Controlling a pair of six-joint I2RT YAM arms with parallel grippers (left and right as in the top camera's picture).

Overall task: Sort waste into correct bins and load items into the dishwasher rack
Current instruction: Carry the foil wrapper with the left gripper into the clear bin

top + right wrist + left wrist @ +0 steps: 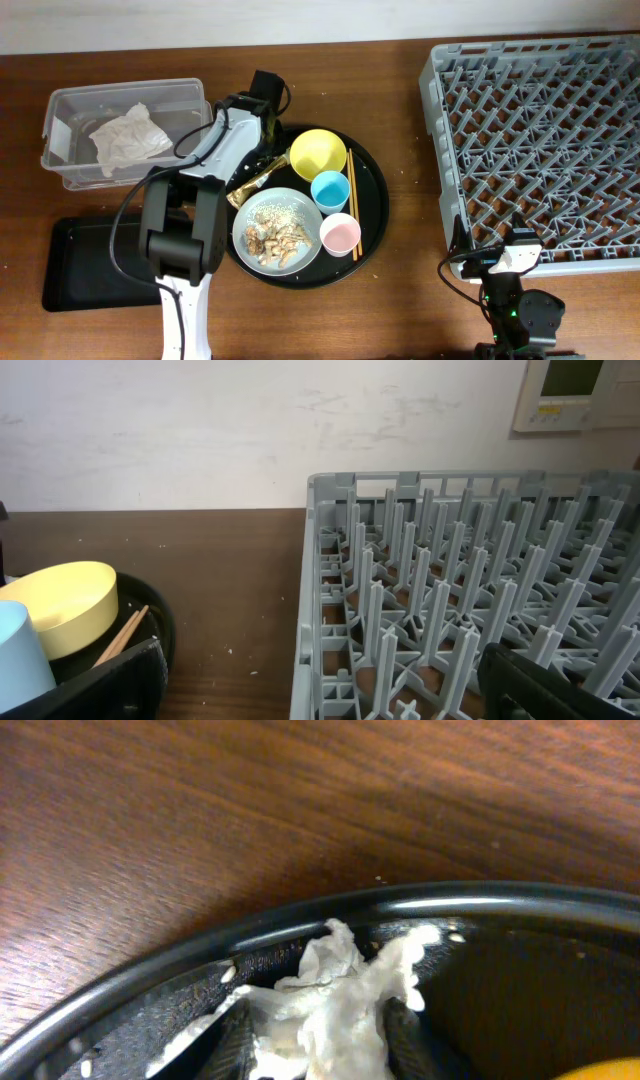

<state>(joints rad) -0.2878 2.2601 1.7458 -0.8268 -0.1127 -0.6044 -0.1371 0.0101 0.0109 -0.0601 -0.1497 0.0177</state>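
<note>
Your left arm [228, 140] rises from its base at the near side, bends at a dark elbow and reaches away along a white forearm, with the wrist tipped steeply down. Your left gripper [318, 1025] has its jaws closing around a white wrapper [330, 985], with a dark finger [235, 1045] on either side of it. Your right arm [512, 295] sits folded low at the near right, wrist level. Your right gripper [325, 695] has its jaws spread wide, gripping nothing.
</note>
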